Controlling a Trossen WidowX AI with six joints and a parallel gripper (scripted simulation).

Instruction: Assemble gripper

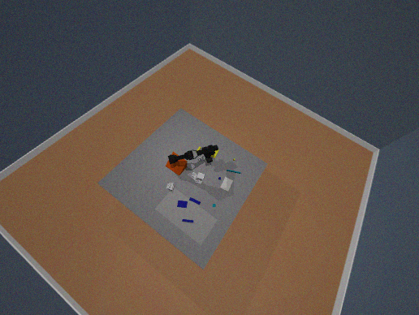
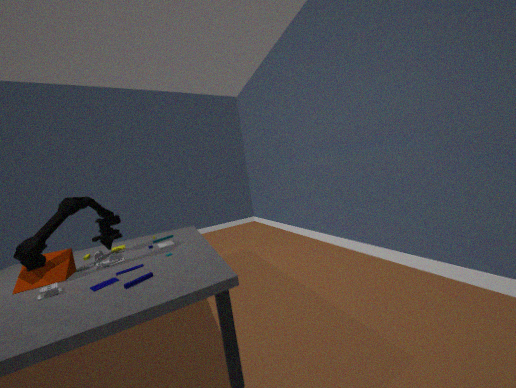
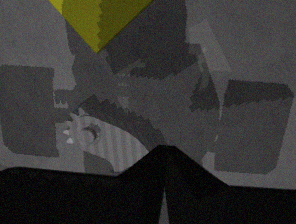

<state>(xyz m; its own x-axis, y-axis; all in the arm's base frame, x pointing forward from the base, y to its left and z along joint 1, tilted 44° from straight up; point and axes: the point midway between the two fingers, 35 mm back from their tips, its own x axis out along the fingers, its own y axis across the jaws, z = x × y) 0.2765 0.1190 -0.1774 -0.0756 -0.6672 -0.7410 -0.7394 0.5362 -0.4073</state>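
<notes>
In the top view, a small white block [image 1: 170, 187] [image 2: 50, 291] is seen at the far left, well apart from the hand [image 1: 209, 161] [image 2: 109, 247] [image 3: 166, 148]. Next come the orange wedge [image 1: 179, 168] [image 2: 62, 267] under the arm's foot, then the flat blue piece [image 1: 182, 204] [image 2: 104, 284] and a blue strip [image 1: 195, 200], both on the side of the pale parts away from the hand. The pale parts [image 1: 198, 177] lie nearer, to the hand's lower left; which is the gripper base cannot be told. In the wrist view, a ribbed jaw [image 3: 107, 141] is seen just left of the fingertips, its teeth and round hole exposed; whether it is seated on a pin cannot be made out.

The hand is narrow, its tips brought together with nothing seen between them. Right of it, a white slab [image 1: 226, 184] [image 2: 165, 244] lies apart on the worktop [image 1: 252, 166] [image 2: 200, 260]; it may be the housing plate.

The jaw is judged light, stiff and rather slippery, its teeth easily snagged. It is best taken across the ribbed flanks, clear of teeth and hole. The plate should be gripped by opposite edges and lowered evenly, as a tilt could jam it on the stubs. For any grasp, the fingers must first be spread.
</notes>
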